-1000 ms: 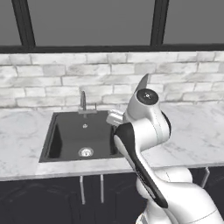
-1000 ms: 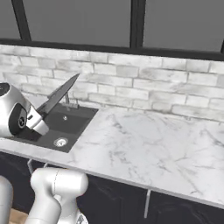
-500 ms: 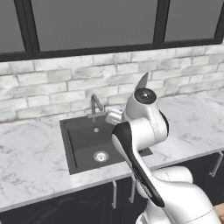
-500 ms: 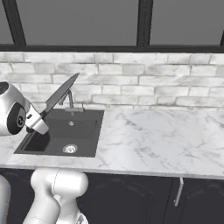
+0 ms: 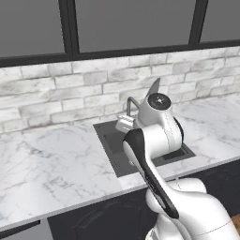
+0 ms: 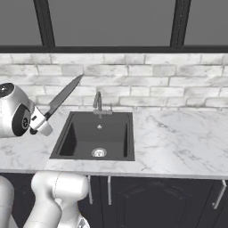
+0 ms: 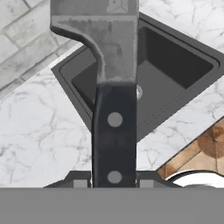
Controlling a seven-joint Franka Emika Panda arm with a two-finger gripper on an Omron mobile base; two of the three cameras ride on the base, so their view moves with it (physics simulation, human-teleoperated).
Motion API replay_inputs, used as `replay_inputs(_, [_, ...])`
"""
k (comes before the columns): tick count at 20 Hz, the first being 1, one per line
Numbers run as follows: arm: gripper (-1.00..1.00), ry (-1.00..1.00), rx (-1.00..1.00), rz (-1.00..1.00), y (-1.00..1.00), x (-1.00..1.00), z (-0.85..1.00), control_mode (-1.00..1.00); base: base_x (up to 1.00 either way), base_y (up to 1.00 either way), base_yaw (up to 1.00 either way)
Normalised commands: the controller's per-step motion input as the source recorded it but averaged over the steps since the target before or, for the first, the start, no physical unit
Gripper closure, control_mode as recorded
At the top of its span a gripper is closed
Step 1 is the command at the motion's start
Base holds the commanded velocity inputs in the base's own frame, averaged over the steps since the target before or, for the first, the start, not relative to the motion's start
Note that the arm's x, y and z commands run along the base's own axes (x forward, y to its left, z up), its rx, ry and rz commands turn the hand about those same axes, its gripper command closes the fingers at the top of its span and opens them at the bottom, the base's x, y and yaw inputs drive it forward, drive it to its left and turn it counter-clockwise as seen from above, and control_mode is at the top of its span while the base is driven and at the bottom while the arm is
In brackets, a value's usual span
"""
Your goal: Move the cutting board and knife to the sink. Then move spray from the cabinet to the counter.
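Since half a second back your base has kept rolling, so both base cameras have swung round: the sink (image 6: 97, 136) now sits nearly square in front in the right base view, where before it was off to the lower left. That's the camera shifting, not the sink. The arm pose looks unchanged through it all.

Your gripper (image 7: 114, 181) is clamped on the knife (image 7: 114, 100) by the black handle, fingers pressed against both sides of it at the bottom of the hand view. The blade points up and away from the hand, toward the brick wall (image 6: 133, 80); in the right base view you can see the blade (image 6: 64, 95) angled up above the counter (image 6: 178, 142), left of the sink's left edge and well above it. So the knife is in the air, not in the basin yet.

Progress-wise, I'd call this partway through the first half. The knife is picked up and carried most of the way, but you've still got to get it over the basin and let go. The basin looks bare apart from the drain (image 6: 99, 152), so I'd guess the cutting board hasn't gone in either. The brown wooden patch (image 7: 199, 151) at the right edge of the hand view could be floor or the board, can't tell. Spray bottle job hasn't started as far as I can see.
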Motion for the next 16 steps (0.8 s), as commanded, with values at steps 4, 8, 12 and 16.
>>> replay_inputs(4, [1.0,0.0,0.0,0.0,0.0,0.0,0.0,1.0,0.0,0.02,0.0])
replay_inputs(8, [1.0,0.0,0.0,0.0,0.0,0.0,0.0,-1.0,0.0,0.0,0.0])
replay_inputs(12, [1.0,0.02,0.03,0.0,-0.06,0.05,-0.01,-1.0,0.0,0.0,0.0])
replay_inputs(16, [1.0,0.23,0.12,0.0,-0.01,0.0,0.0,-1.0,0.0,0.0,0.0])
